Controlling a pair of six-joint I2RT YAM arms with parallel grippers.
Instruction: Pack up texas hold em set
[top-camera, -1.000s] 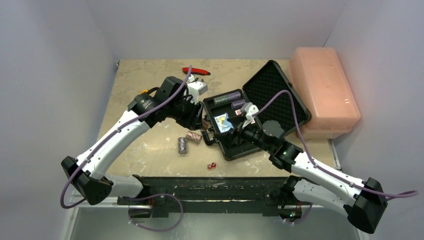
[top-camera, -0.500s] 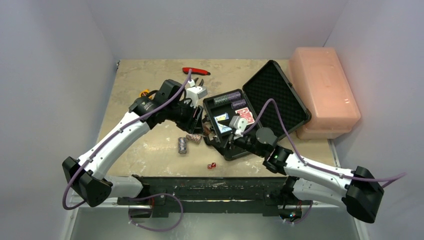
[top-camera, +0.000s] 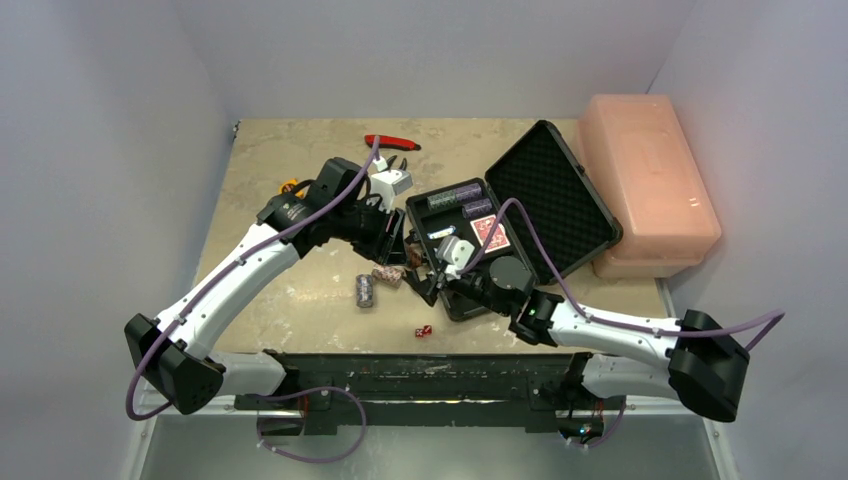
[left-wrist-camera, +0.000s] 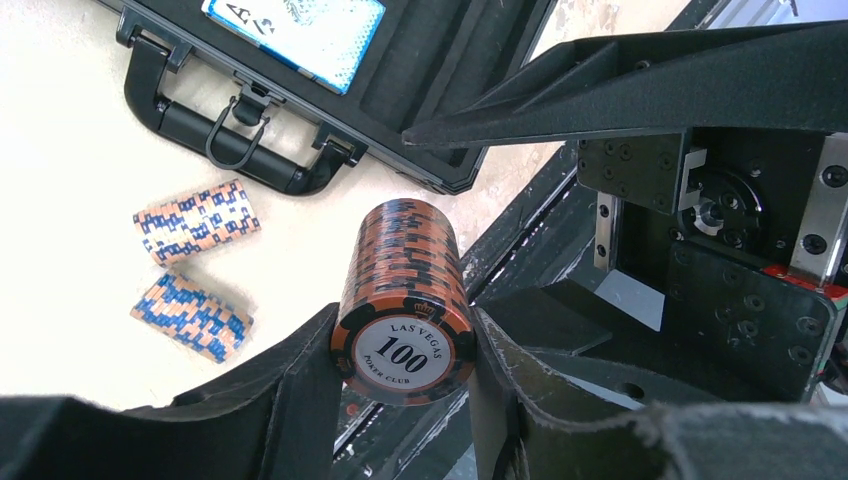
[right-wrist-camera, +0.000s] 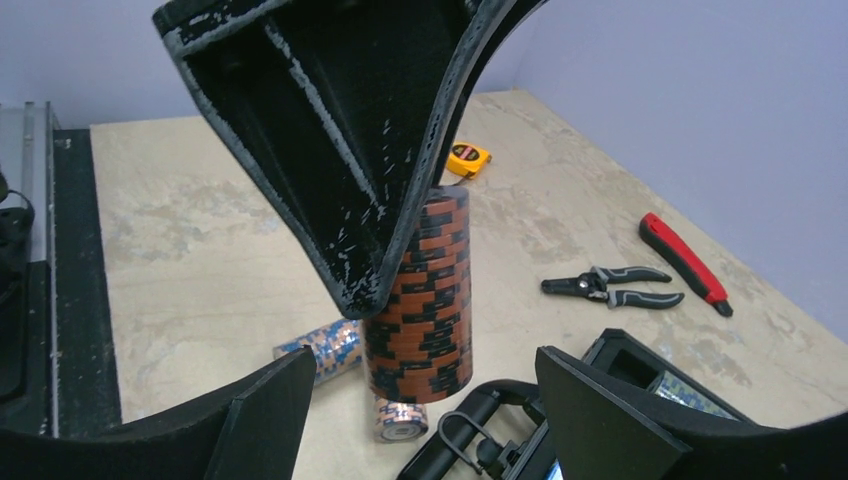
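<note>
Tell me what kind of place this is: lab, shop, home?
Probably a robot lab test cell: left arm and right arm mounted at a worn table, plain walls boxing it in, pliers and a tape measure lying by the poker case.

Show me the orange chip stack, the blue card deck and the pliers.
orange chip stack (left-wrist-camera: 404, 345), left wrist view, on its round end face marked 100.
blue card deck (left-wrist-camera: 300, 25), left wrist view, on its top face.
pliers (right-wrist-camera: 598, 285), right wrist view, where the handles meet.
</note>
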